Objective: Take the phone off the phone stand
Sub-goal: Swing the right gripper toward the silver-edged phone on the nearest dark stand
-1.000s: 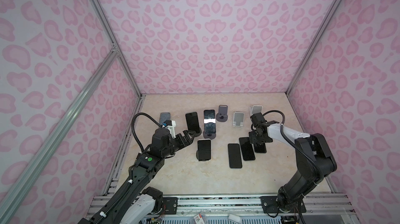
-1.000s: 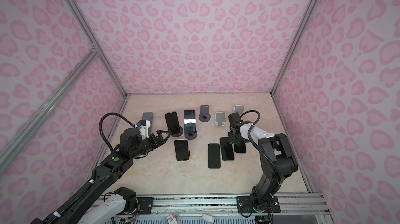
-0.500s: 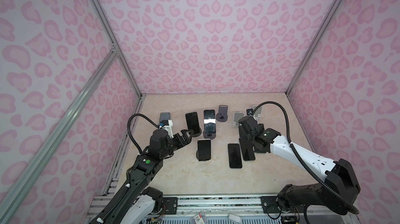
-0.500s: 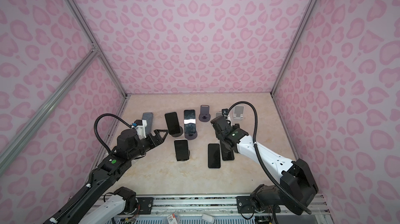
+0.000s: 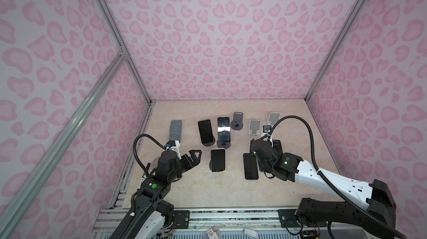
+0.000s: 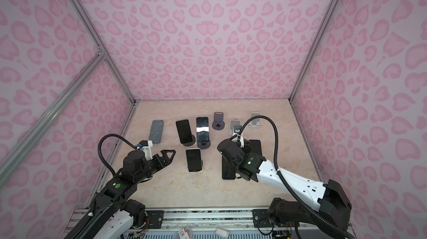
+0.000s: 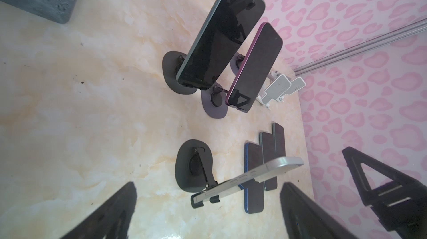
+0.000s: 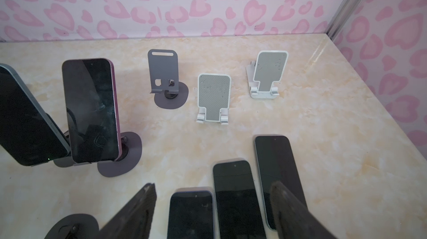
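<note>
Silver-edged phone [image 5: 217, 162] leaning on a dark round-based stand [image 7: 193, 168], toward the front of the table [image 5: 208, 194]. The left gripper [image 5: 196, 155] sits near it, jaws wide and empty. It should straddle the phone's long edges, then lift clear of the stand's lip. The right gripper [image 8: 212, 185] is parted and empty above three flat phones [image 8: 235, 198].

My head pair sits high at the front, looking steeply down and inward; both top views take in the whole desk [image 5: 184, 191] from far off, nearly alike. My left wrist camera rides close behind my left claw [image 7: 208, 203], rolled sideways, facing across the desk. The right one peers low over my right claw [image 8: 212, 184] toward the back wall [image 8: 208, 6]. Both wrist views share the purple-edged phone [image 7: 256, 64] and three flat phones [image 8: 235, 198].
</note>
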Robot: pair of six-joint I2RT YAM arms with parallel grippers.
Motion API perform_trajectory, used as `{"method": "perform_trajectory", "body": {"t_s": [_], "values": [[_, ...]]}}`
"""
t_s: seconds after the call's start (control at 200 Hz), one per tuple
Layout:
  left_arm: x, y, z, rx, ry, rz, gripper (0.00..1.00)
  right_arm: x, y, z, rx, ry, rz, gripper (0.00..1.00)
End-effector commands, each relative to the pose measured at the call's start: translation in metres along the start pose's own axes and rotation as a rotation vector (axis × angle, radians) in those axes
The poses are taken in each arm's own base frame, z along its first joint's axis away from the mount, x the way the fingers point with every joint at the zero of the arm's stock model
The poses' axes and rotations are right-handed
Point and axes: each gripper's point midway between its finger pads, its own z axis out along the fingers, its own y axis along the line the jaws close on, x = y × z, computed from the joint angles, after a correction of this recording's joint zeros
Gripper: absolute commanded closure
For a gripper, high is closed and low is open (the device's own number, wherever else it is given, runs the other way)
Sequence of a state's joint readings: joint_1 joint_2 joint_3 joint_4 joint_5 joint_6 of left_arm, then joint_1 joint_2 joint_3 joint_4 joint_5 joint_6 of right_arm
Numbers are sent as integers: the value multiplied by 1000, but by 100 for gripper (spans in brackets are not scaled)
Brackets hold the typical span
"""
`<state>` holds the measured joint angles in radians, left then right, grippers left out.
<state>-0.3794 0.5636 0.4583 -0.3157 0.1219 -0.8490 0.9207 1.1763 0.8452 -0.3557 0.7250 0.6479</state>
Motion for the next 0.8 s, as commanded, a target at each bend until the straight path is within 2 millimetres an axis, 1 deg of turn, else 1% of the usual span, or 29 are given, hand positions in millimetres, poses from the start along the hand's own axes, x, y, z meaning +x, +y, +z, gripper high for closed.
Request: {"method": "perform_trajectory", "body": {"t_s": [0.0,0.08,0.165,0.325,0.405,0.53,0.625,0.685,0.795], "values": [[-8,3,-10,-14,-57,2,1,-10,1,-2,-18,-56,114,20],[-14,-3,-19,15,-96,10,1,-7,4,-3,-42,-49,133,20],[-17,-6,-23,35,-116,4,1,-5,5,-6,-53,-34,148,20],[-12,-7,-21,48,-92,-6,1,-7,13,-18,-84,-44,176,20],[-9,-6,-18,49,-78,-12,1,-8,22,-25,-122,-42,195,19],[-4,-3,-14,44,-57,-30,1,-4,46,-32,-194,-6,204,19],[-1,-2,-12,43,-46,-41,1,-1,69,-40,-240,20,193,18],[1,3,-11,26,-40,-56,1,4,86,-44,-269,40,168,17],[3,11,-11,6,-51,-104,1,11,113,-42,-294,63,180,15]]}}
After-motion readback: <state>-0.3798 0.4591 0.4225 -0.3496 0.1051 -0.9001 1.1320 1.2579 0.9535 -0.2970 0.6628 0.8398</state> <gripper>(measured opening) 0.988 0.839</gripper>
